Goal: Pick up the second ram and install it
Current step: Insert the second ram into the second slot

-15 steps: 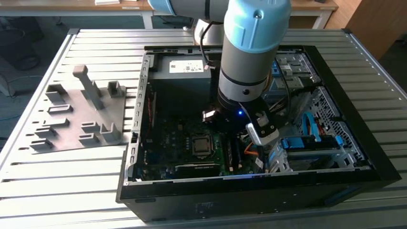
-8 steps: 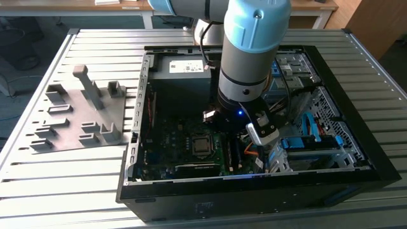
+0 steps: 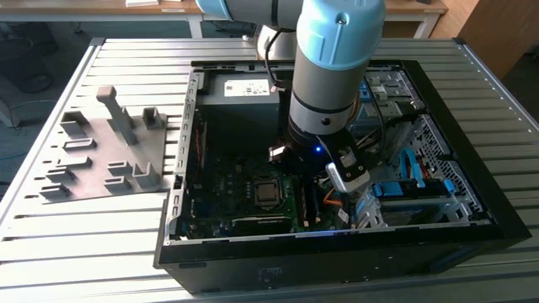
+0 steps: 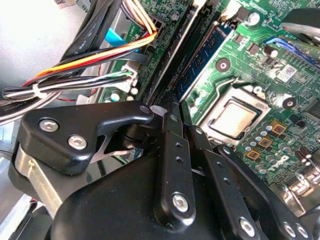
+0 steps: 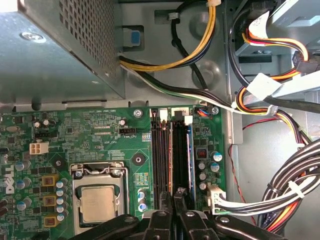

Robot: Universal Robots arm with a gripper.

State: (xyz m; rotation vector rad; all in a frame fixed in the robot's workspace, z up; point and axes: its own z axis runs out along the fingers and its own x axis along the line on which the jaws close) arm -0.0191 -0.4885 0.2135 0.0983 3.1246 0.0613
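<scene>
In the exterior view, the arm reaches down into the open computer case [image 3: 438,126] on the slatted worktop [image 3: 67,227], beside a grey tray [image 3: 110,151]. In both wrist views, the hand [image 5: 176,197] [image 4: 181,112] is clenched on the second ram [image 5: 176,155] [image 4: 172,62], standing in the motherboard's memory slots beside the processor [image 5: 97,204] [image 4: 233,116].

Grey ribbed metal slat table [image 3: 101,252] fills most of the exterior view. Behind it, light wooden desk [image 3: 76,9] w/ white leg [image 3: 195,25] along far edge; brown wooden cabinet [image 3: 497,31] at the exterior view's right. Dark floor [image 3: 34,57] on the left, daylight patch there.
</scene>
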